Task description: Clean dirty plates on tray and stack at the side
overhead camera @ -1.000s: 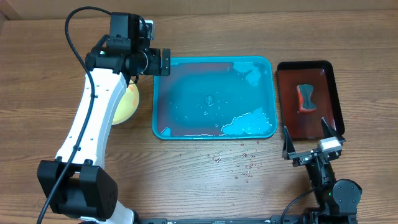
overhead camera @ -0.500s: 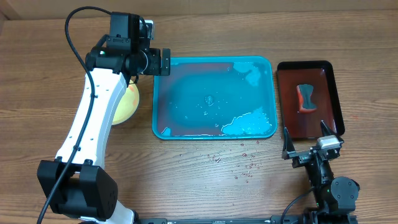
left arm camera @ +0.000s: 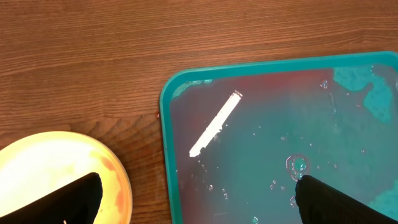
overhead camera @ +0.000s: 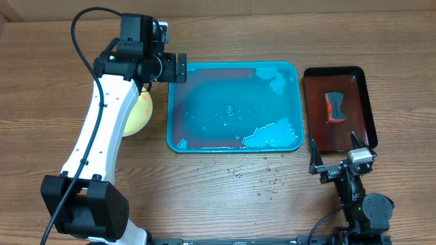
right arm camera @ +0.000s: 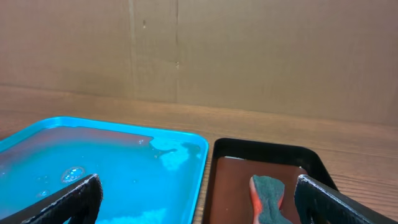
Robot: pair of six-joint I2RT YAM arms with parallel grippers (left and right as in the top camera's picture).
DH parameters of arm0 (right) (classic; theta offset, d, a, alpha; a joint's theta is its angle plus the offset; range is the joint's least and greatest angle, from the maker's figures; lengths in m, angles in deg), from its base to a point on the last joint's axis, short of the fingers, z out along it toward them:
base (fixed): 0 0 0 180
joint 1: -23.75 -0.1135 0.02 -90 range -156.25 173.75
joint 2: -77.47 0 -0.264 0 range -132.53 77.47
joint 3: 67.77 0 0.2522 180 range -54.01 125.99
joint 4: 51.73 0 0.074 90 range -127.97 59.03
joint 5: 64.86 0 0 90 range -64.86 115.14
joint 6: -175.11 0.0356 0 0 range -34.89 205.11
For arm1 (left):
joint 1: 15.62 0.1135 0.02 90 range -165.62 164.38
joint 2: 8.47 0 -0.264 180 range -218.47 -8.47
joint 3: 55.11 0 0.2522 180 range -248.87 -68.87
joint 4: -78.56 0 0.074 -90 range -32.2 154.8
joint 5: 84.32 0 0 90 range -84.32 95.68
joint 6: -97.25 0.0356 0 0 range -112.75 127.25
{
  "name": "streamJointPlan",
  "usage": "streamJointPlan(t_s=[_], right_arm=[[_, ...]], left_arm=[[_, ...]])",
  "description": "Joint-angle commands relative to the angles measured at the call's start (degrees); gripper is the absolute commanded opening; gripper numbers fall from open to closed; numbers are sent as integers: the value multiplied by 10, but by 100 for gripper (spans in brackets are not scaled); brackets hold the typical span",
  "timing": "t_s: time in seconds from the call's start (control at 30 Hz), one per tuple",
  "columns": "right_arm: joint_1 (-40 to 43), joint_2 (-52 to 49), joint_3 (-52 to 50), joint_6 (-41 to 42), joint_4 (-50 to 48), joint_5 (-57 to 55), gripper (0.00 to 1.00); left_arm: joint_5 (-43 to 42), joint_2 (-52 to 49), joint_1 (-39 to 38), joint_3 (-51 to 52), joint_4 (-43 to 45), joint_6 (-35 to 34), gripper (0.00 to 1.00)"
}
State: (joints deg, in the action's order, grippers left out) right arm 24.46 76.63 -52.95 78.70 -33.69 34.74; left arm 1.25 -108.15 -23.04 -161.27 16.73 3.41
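Finding: nothing has moved over the last second. The left claw [overhead camera: 178,68] hangs with jaws wide apart and empty over the left rim of the turquoise tray [overhead camera: 231,64]. The right claw [overhead camera: 334,146] is likewise spread and empty, near the dark-red tray [overhead camera: 361,88] holding the sponge [overhead camera: 334,105].

The plates [overhead camera: 139,112] sit on the table [overhead camera: 225,197] just left of the turquoise tray, which holds only reddish water. Judgement: the stacking appears done.

No brand, label or writing is legible.

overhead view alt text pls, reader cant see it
A wet turquoise tray sits mid-table, no plates on it; a yellow plate lies to its left, partly under the left arm. A sponge rests in a dark-red tray at right.
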Motion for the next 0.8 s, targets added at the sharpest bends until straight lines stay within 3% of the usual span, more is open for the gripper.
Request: streamJointPlan(t_s=[0.0,0.2,0.4,0.57,0.77], right_arm=[[0,7,-6,2,-3,-6,100],[0,7,-6,2,-3,-6,100],[0,7,-6,2,-3,-6,100],[0,7,-6,3,-3,-6,100],[0,7,-6,2,-3,-6,100]], left_arm=[[0,-3,-1,-2,1,11,100],[61,10,-1,-2,-14,11,100],[49,93,-1,12,-3,11,100],[51,207,11,97,101,12,100],[50,365,47,301,259,30,100]])
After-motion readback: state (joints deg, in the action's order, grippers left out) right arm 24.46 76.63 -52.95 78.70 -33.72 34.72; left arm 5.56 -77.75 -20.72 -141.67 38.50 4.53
